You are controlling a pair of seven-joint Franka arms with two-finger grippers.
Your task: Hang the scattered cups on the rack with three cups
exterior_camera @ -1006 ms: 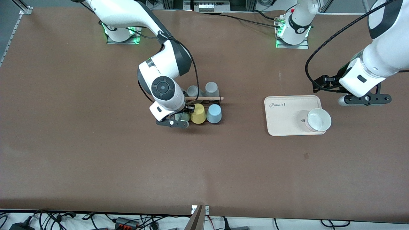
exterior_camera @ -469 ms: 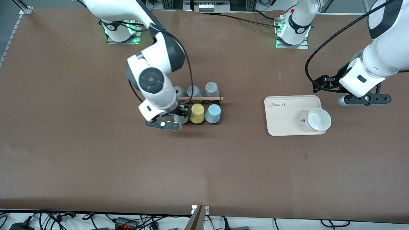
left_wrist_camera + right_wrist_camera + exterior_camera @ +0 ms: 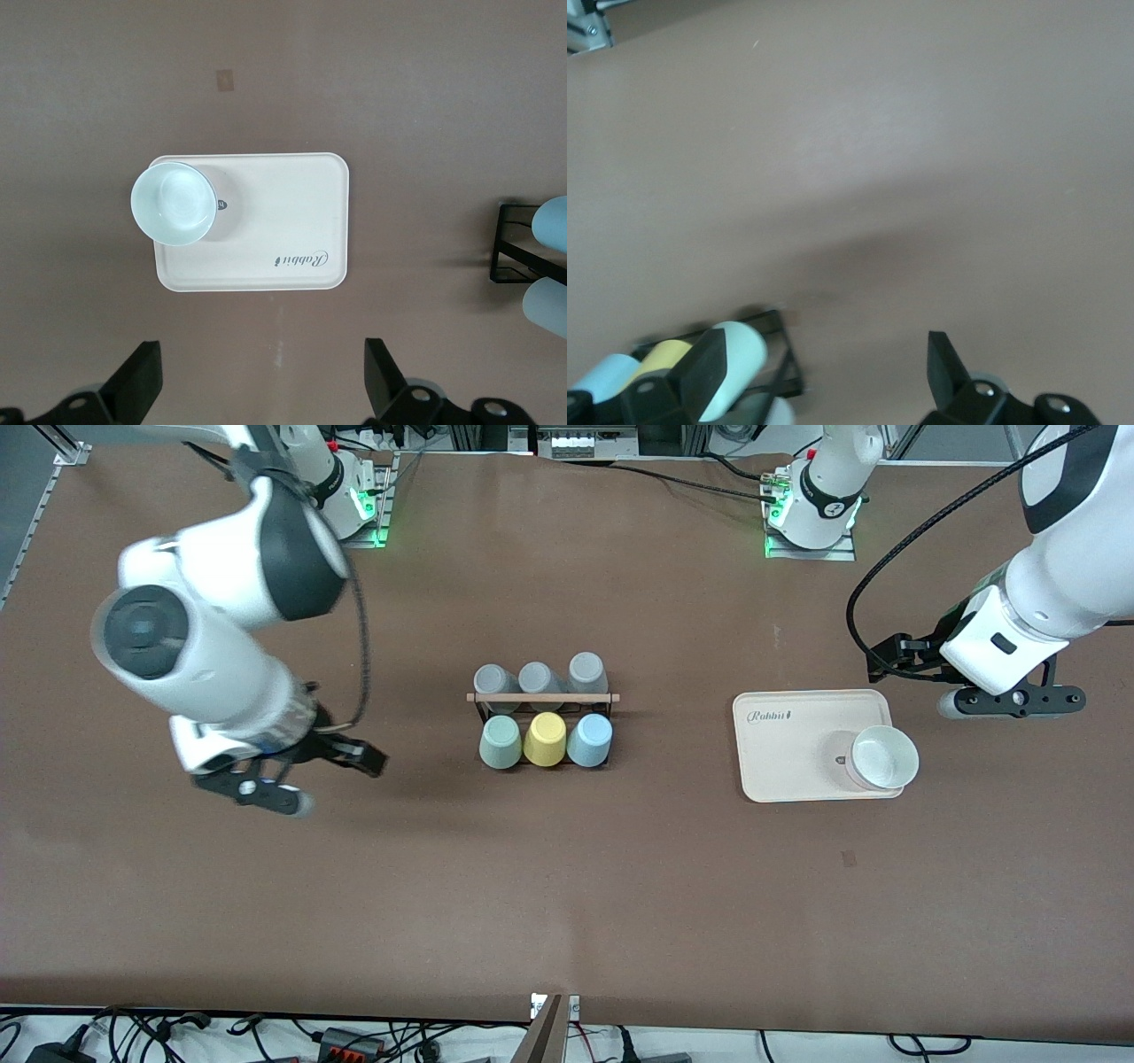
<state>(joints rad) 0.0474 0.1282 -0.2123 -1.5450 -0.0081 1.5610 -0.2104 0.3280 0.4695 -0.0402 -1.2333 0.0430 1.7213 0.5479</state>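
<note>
The rack (image 3: 542, 698), a black wire frame with a wooden rod, stands mid-table. The mint green cup (image 3: 500, 742) and the light blue cup (image 3: 591, 740) hang upside down in its row nearer the front camera, with a yellow cup (image 3: 546, 739) between them. My right gripper (image 3: 266, 790) is open and empty over bare table toward the right arm's end. Its wrist view shows its open gripper (image 3: 824, 381), the mint cup (image 3: 740, 354) and the rack (image 3: 782, 367). My left gripper (image 3: 1010, 701) waits open and empty beside the tray, as its wrist view (image 3: 261, 390) shows.
Three grey cups (image 3: 536, 677) fill the rack's row farther from the front camera. A beige tray (image 3: 797, 735) with a white bowl (image 3: 883, 757) lies toward the left arm's end. The left wrist view shows that tray (image 3: 292, 221) and bowl (image 3: 174, 202).
My right gripper has let go of the mint green cup on the rack. It has swung away toward the right arm's end of the table. The left arm has not moved.
</note>
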